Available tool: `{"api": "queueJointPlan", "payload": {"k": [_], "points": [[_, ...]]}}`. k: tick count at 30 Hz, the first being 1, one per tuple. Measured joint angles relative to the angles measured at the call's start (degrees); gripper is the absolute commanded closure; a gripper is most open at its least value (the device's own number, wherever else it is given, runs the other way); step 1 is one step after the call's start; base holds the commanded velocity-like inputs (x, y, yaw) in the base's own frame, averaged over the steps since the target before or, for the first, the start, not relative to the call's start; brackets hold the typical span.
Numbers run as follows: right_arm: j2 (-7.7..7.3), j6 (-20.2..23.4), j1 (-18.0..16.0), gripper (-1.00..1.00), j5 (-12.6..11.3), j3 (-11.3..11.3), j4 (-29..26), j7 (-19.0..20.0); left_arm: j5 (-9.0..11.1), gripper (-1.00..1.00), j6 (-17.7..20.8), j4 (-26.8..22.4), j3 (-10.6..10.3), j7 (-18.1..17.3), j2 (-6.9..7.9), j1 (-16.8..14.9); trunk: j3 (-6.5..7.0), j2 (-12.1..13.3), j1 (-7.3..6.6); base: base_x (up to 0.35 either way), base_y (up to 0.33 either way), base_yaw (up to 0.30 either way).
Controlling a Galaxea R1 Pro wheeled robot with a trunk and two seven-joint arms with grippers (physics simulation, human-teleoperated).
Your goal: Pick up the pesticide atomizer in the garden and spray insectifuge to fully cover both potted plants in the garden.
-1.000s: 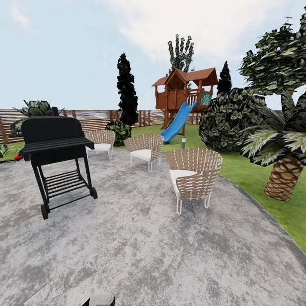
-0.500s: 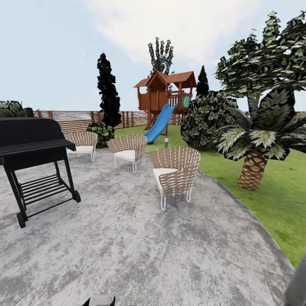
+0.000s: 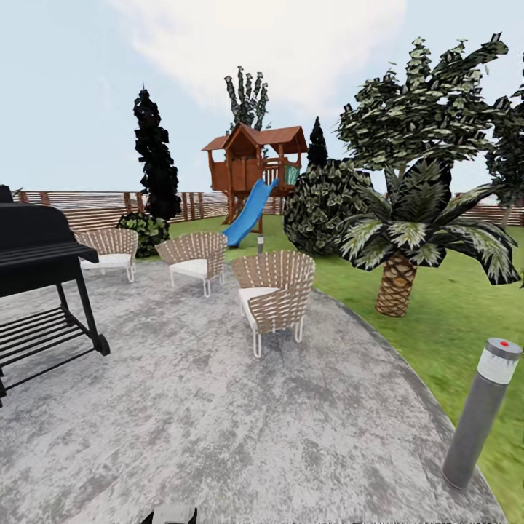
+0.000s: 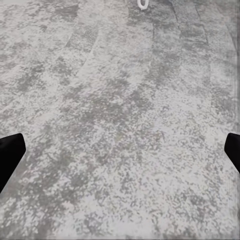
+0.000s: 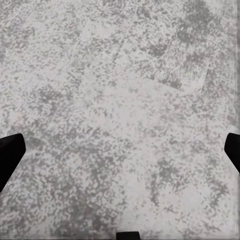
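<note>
A black grill (image 3: pixel 40 269) is seen at the left on grey stone paving (image 3: pixel 218 422). Beside it, three wicker chairs (image 3: pixel 273 295) are set in a loose row, with a slatted wooden fence (image 3: pixel 94 207) behind. A wooden playhouse with a blue slide (image 3: pixel 251 211) is placed mid-lawn (image 3: pixel 451 320). Further right, a palm (image 3: pixel 404 240) is rooted in grass — and a grey post lamp (image 3: pixel 484 411) is stood at the paving's edge. Both grippers — left (image 4: pixel 120 150), right (image 5: pixel 120 150) — are held wide apart, empty, over paving.
</note>
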Motion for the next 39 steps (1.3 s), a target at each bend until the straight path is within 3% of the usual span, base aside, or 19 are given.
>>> {"api": "queueJointPlan", "payload": {"k": [9,39], "points": [[0.01,0.0,0.0,-1.0,0.0,0.0,0.0,0.0,0.0,-1.0,0.0,0.0,0.0,0.0,0.0,0.0,0.02,0.0,0.0,-0.139,0.0,-0.06],[0.01,0.0,0.0,-1.0,0.0,0.1,0.0,0.0,0.0,-1.0,0.0,0.0,0.0,0.0,0.0,0.0,0.59,0.0,-0.01,-0.15,0.0,-0.259]]}}
